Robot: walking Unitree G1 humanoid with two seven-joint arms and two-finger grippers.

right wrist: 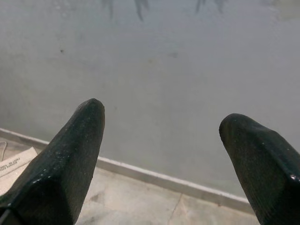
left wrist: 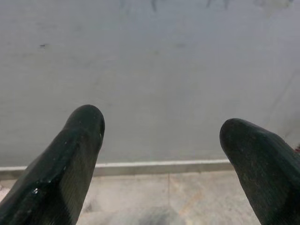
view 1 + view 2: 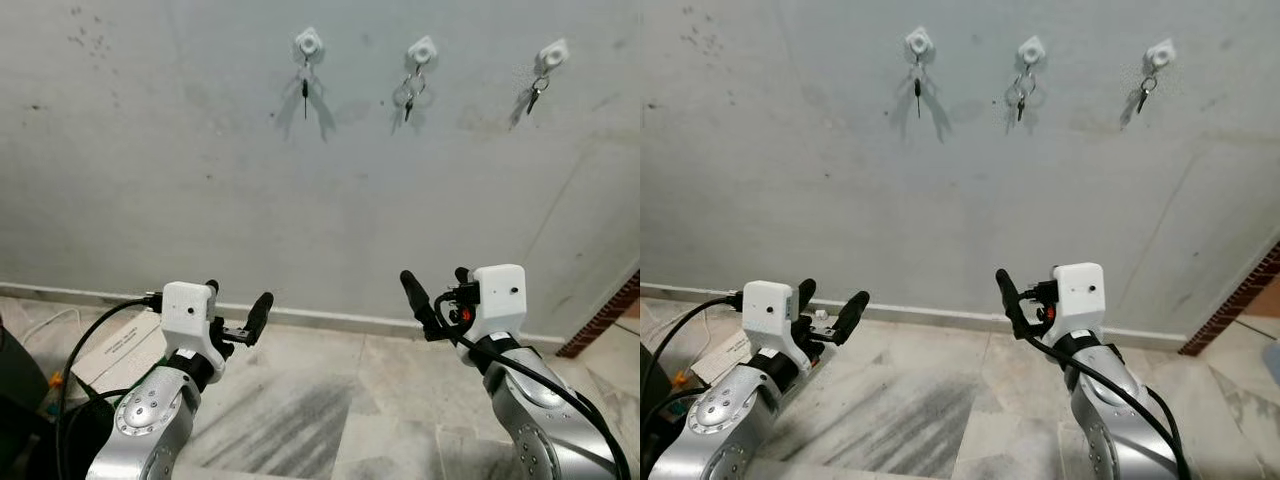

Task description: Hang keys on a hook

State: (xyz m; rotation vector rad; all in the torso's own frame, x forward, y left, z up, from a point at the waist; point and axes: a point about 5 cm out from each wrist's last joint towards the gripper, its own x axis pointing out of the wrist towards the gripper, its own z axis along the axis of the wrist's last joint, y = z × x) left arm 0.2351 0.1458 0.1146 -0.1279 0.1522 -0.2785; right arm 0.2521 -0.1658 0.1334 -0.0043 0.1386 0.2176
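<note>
My left gripper (image 3: 238, 305) is held low in front of me with its two long black fingers spread apart and nothing between them; my right gripper (image 3: 432, 292) is level with it on the other side, likewise parted and empty. Beyond both, high on the pale grey plastered wall (image 3: 200, 180), three small white plastic hooks stand in a row, well apart. The left hook (image 3: 309, 42) carries a single dark key (image 3: 305, 95), the middle hook (image 3: 422, 50) a small bunch of metal keys on a ring (image 3: 409, 95), the right hook (image 3: 551, 54) another small key on a ring (image 3: 536, 93). I judge such keys light, stiff and hard, a little slippery, apt to swing; the ring or the flat bow is the place to pinch. The cardboard box (image 3: 118, 350) on the floor bears print too small to read.
</note>
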